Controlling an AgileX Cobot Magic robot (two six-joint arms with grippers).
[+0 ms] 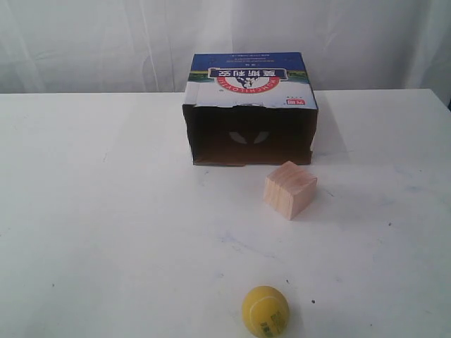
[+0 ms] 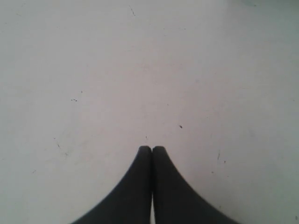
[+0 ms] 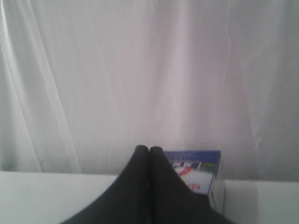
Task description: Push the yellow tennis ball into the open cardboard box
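On the white table [image 1: 106,232], the open cardboard box [image 1: 250,105] sits far centre, its mouth facing near. The wooden cube [image 1: 289,189] stands just near its right corner. The yellow tennis ball [image 1: 266,310] lies at the near edge, slightly right of centre. I judge it light, fuzzy and quick to roll, so I'd nudge its near side squarely. My left gripper [image 2: 152,149] and right gripper [image 3: 148,149] are both pinched closed and empty.

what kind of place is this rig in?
Probably a staged robot test bench: a plain white table, a white curtain behind it, and only props on top: open cardboard box, wooden cube, yellow tennis ball.
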